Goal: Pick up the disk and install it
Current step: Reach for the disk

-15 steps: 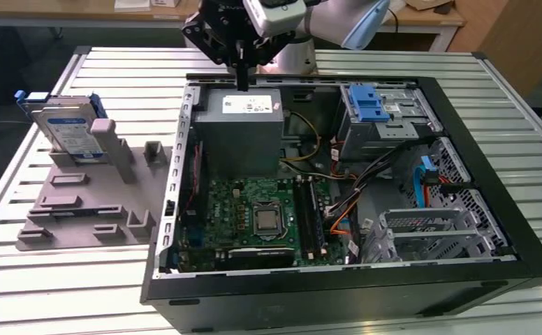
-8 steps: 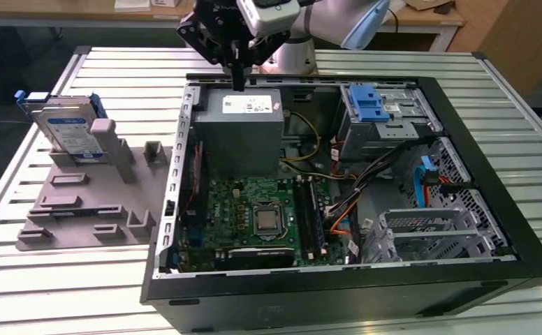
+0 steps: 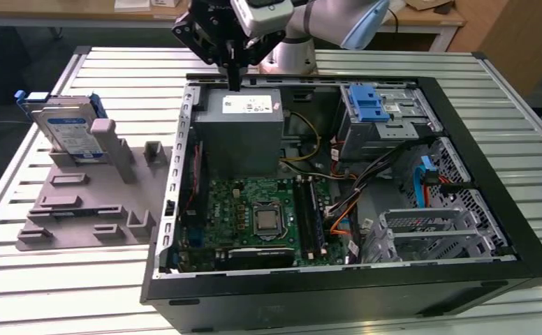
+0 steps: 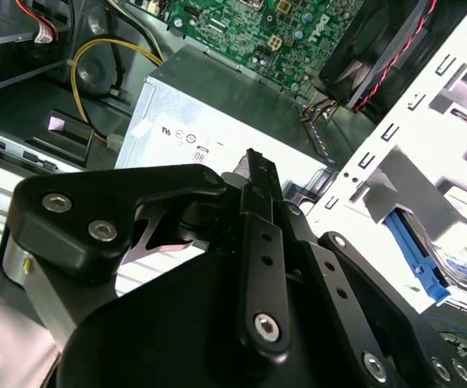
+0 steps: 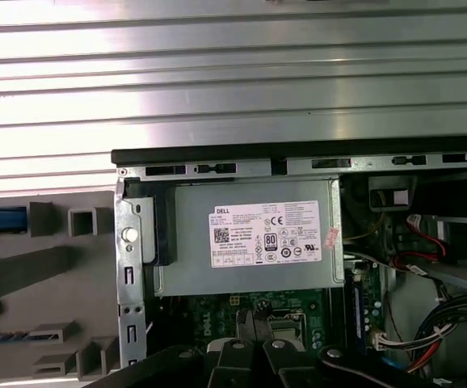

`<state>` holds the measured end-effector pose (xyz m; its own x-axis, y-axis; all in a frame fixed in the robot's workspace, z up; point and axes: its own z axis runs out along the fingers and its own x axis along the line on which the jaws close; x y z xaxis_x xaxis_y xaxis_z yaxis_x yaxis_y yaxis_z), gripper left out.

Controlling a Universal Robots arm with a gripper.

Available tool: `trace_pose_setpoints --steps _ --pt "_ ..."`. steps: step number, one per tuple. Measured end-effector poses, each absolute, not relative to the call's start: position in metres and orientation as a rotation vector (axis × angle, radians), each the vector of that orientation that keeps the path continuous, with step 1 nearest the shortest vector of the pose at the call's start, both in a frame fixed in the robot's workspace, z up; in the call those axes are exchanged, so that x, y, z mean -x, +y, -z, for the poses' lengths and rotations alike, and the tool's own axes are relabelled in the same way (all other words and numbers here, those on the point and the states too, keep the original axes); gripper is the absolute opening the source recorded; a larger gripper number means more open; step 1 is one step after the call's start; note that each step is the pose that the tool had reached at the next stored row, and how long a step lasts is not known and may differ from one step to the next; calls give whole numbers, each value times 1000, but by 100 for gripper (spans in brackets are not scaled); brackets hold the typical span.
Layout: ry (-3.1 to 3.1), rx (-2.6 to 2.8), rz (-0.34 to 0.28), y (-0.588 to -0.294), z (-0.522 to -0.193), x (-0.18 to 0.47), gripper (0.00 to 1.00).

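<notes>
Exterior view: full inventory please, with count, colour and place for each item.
disk: 1, silver with blue frame, upright in the fixture at the exterior view's left
fixture: 1, grey, on the table beside the case
table: 1, silver slatted, under everything
computer case: 1, black, open, centre
power supply: 1, grey with white sticker, inside the case, at the end nearest the arm
motherboard: 1, green, inside the case, next to the power supply
drive cage: 1, silver with blue latch, inside the case, toward the exterior view's right
arm: 1, grey, behind the case
gripper: 1, black, shut, empty, above the power supply
</notes>
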<state>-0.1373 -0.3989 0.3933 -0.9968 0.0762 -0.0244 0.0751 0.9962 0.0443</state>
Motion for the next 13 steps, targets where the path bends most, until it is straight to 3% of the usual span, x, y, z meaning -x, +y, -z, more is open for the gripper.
trace_pose_setpoints --steps 13 --pt "3112 -118 -68 -399 -393 139 11"
